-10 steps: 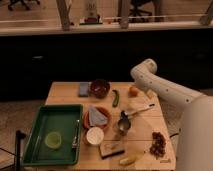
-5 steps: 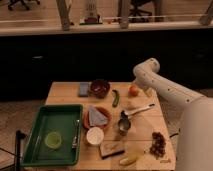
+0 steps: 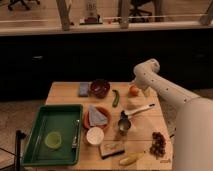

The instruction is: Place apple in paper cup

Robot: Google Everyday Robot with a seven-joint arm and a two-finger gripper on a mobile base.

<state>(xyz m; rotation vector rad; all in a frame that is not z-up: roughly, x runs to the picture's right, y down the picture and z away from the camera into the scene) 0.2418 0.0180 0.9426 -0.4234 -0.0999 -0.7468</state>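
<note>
At the wooden worktop (image 3: 65,94), we see the robot's white arm (image 3: 165,90) reaching in from the right, its elbow raised above the far right corner. The pincer (image 3: 138,84) hangs at the arm's end, just above and beside the apple (image 3: 134,90). It is apart.

The apple, small and orange-red, rests on the worktop near the far right edge, and nothing visibly grips it. The paper cup (image 3: 95,135) stands upright well apart from it, toward the near middle of the worktop, its pale inside facing up.

Between the two we make out a slim green vegetable (image 3: 116,98), a white-handled utensil (image 3: 140,110) lying at a slant and a shiny metal cup (image 3: 124,125) just right of the paper cup. A dark red bowl (image 3: 100,88) and a grey-blue sponge (image 3: 84,89) sit side by side at the far edge. An orange plate (image 3: 89,121) carrying a grey-blue cloth (image 3: 98,116) lies just behind the paper cup.

On the left, a green tray (image 3: 50,108) holds a pale green disc (image 3: 52,140) and a utensil along its right wall. Near the front edge we see a small block (image 3: 111,148), a yellow banana (image 3: 131,159) and a dark bunch of grapes (image 3: 159,142).
</note>
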